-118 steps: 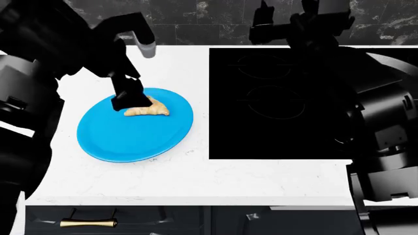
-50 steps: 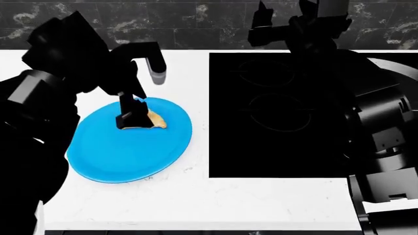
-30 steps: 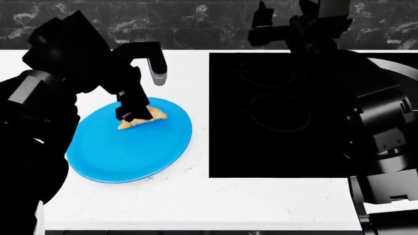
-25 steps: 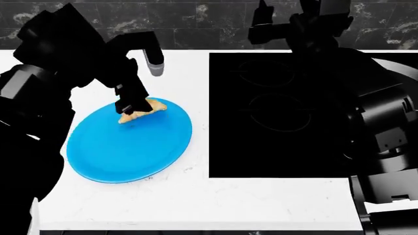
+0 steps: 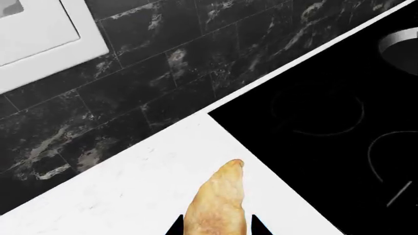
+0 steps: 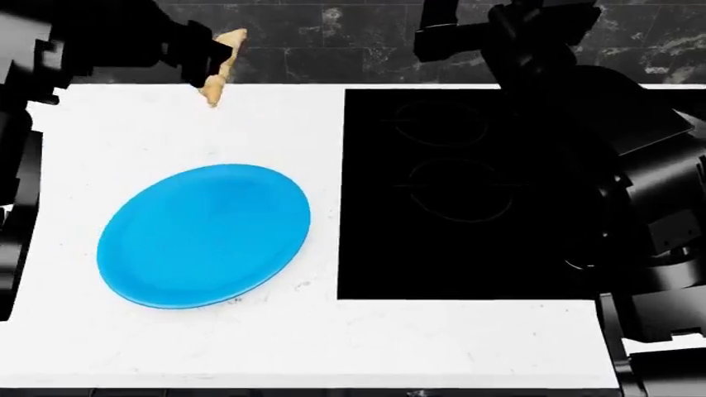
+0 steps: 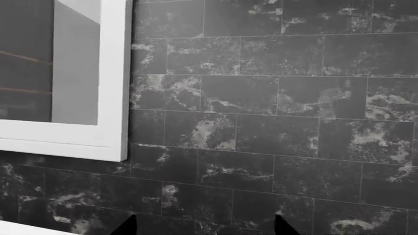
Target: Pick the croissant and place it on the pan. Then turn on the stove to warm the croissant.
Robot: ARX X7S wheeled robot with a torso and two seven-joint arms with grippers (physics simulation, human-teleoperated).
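A: Croissant status?

B: Off the round flat blue plate. Small golden-tan ridged croissant clamped between the fingers of the left gripper, raised high over the white marbled countertop, tip poking out beyond the fingertips toward the dark tiled wall.

A: Pan?

B: Only a pale curved edge, possibly the round black frying pan's rim, far beyond the fingers at the far side of the large glossy black rectangular stove. Hard to confirm; mostly hidden behind the right arm in the head view.

A: Right gripper?

B: Right gripper spread apart, nothing between the tips, facing the wall.

A: Progress?

B: Pick done, judging by the bare plate. Left: carry across the stove, release on the pan, then switch on the burner. Roughly a third through.
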